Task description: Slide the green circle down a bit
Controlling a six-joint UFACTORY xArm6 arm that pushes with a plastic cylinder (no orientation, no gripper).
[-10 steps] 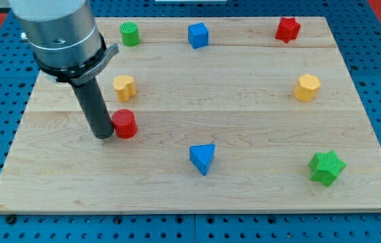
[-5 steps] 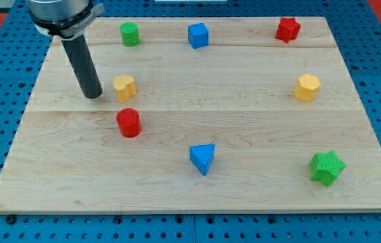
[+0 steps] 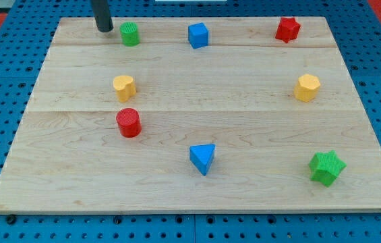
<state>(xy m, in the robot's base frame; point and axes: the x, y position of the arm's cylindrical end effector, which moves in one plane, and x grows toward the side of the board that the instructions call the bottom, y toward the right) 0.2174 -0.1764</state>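
Note:
The green circle sits near the top left of the wooden board. My tip is just to its left and slightly above, a small gap apart from it. Only the lower part of the dark rod shows, coming in from the view's top edge.
A blue cube and a red star lie along the top. A yellow block and a red circle lie below the green circle. A yellow hexagon, a blue triangle and a green star lie further right.
My tip has moved from beside the red circle up the board's left side to the top, next to the green circle. No block has moved in the last half second.

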